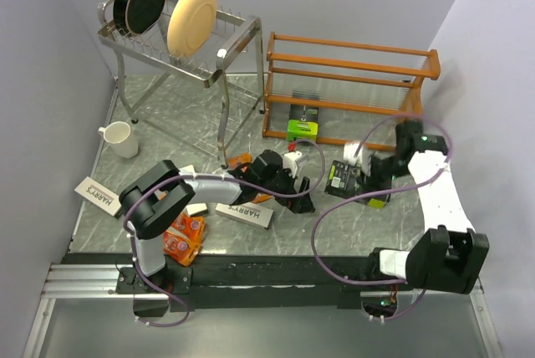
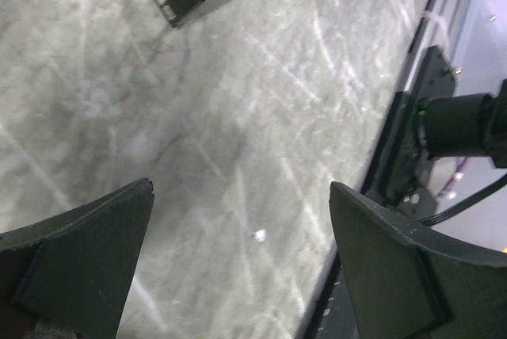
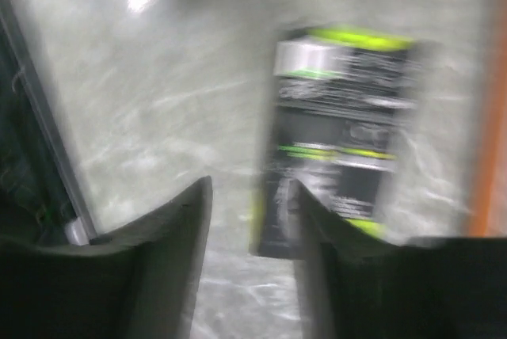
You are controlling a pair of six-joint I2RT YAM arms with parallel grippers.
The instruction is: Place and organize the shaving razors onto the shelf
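- The black-and-lime razor pack [image 1: 351, 181] [image 3: 341, 141] lies flat on the desk [image 1: 334, 232], right of centre, just on the near side of the wooden shelf [image 1: 351, 65].
- The right arm's [image 1: 439, 195] jaws stand partway apart with desk and the pack's edge in view between them. The pack sits partly below one finger, ungripped, though the wrist view is blurred.
- The left arm's [image 1: 159, 199] jaws are spread wide over bare desk near the centre, holding nothing.
- The pack is probably light and stiff, and its glossy printed faces may slide, so pinch across the narrow width at mid-length.
- A second black-and-lime pack [image 1: 303, 121] already sits on the shelf's bottom tier, towards the left.
- A white HARRY'S box [image 1: 244, 214] and orange packs [image 1: 182, 237] wait on the near left. These are likely light too, and the flat ones sit low for the jaws.
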